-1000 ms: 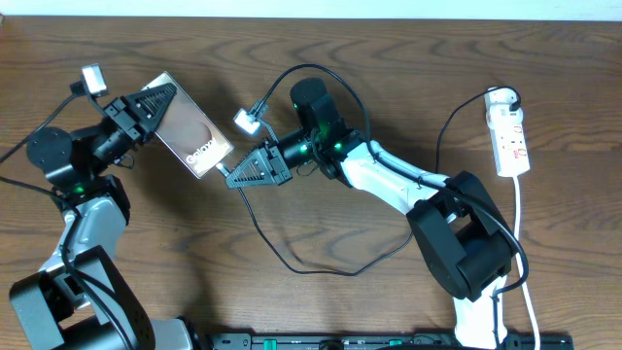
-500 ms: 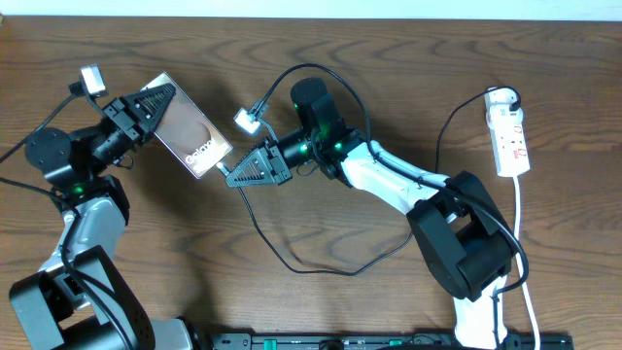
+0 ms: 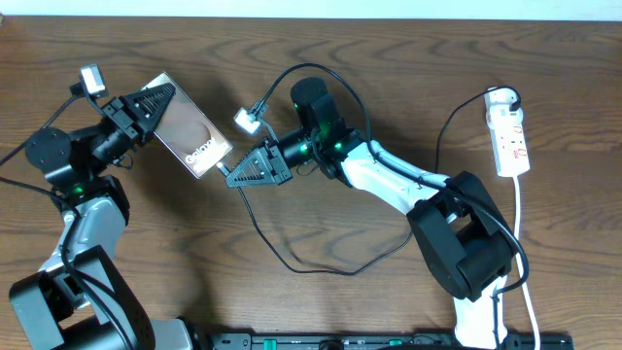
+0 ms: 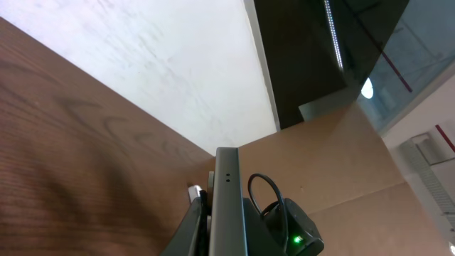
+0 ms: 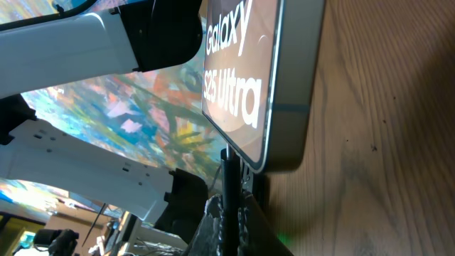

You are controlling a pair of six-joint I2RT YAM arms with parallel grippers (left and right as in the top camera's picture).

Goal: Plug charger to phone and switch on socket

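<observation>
Two arms meet at the phone [image 3: 194, 136] on a wooden table [image 3: 408, 68], with the charging job judged about half done. The left gripper [image 3: 160, 101] has its fingers clamped on the phone's upper-left end. It holds the slab with the "Galaxy" lettering toward the overhead camera and the lower short edge turned to the other arm. In the left wrist view the phone appears edge-on, a thin grey strip running away from the camera.

The right gripper [image 3: 230, 173] sits just beside the phone's lower edge, its fingers pinched together on the end of the charger [image 3: 284, 257]. The black cable sags in a wide loop below and to the right of the phone. In the right wrist view the plug tip [image 5: 229, 186] rises from between the fingers straight to the phone's bottom edge and touches it (whether it is fully seated in the port or only pressed against the rim cannot be told).

The socket [image 3: 509, 131] lies well apart from the phone, far to its right, with its white cord [image 3: 521, 233] trailing toward the near edge of the table. Neither gripper is anywhere near it, and its switches are too small to read. By this showing, the plugging step is at or close to its finish, and the switching step is not yet begun.
</observation>
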